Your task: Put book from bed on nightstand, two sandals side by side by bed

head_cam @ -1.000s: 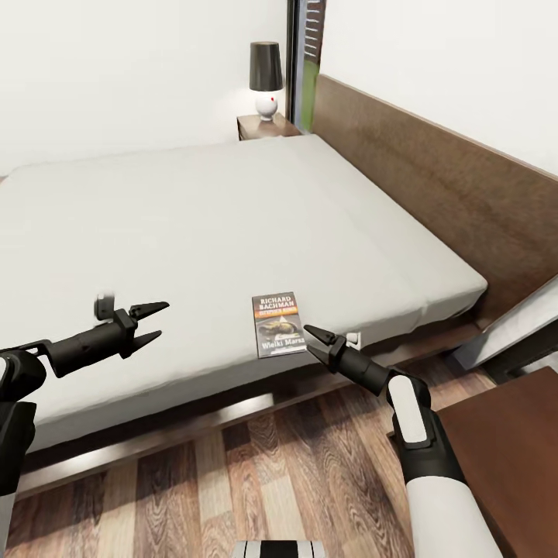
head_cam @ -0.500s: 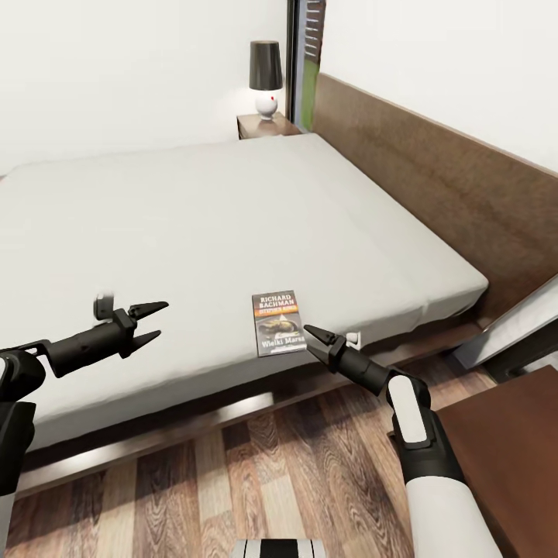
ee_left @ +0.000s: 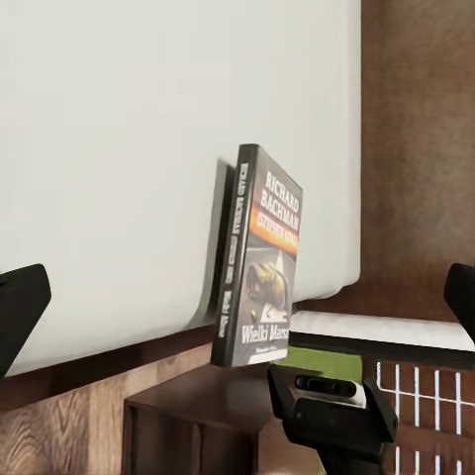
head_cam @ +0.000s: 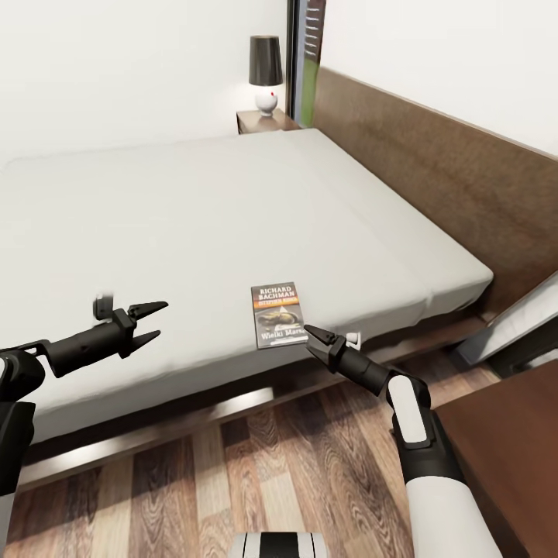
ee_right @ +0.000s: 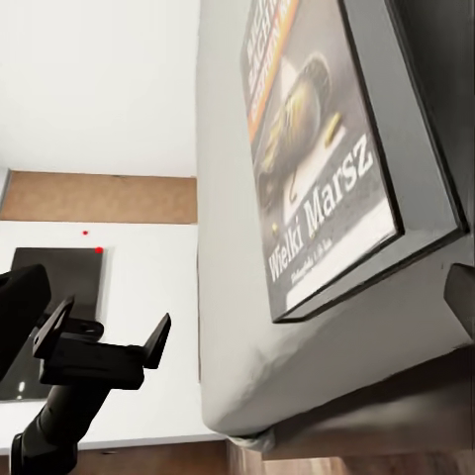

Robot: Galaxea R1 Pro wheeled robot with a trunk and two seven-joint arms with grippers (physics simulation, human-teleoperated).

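Observation:
The book (head_cam: 277,314) lies flat, cover up, near the front edge of the bed (head_cam: 194,209), on the off-white mattress. My right gripper (head_cam: 312,339) hovers open just right of the book's lower corner, at the mattress edge; the right wrist view has the book (ee_right: 327,168) close ahead. My left gripper (head_cam: 161,319) is open above the mattress, well left of the book (ee_left: 262,267), pointing toward it. One nightstand (head_cam: 263,122) stands at the bed's far corner, another nightstand (head_cam: 504,442) beside my right arm. The sandals are out of view.
A black-shaded lamp (head_cam: 265,74) stands on the far nightstand. The brown headboard (head_cam: 434,178) runs along the right of the bed. Wood-plank floor (head_cam: 256,473) lies between me and the dark bed frame (head_cam: 194,422).
The whole view has shifted a little, so the bed and book sit slightly higher in the picture. Both arms hold the same pose, both grippers still open.

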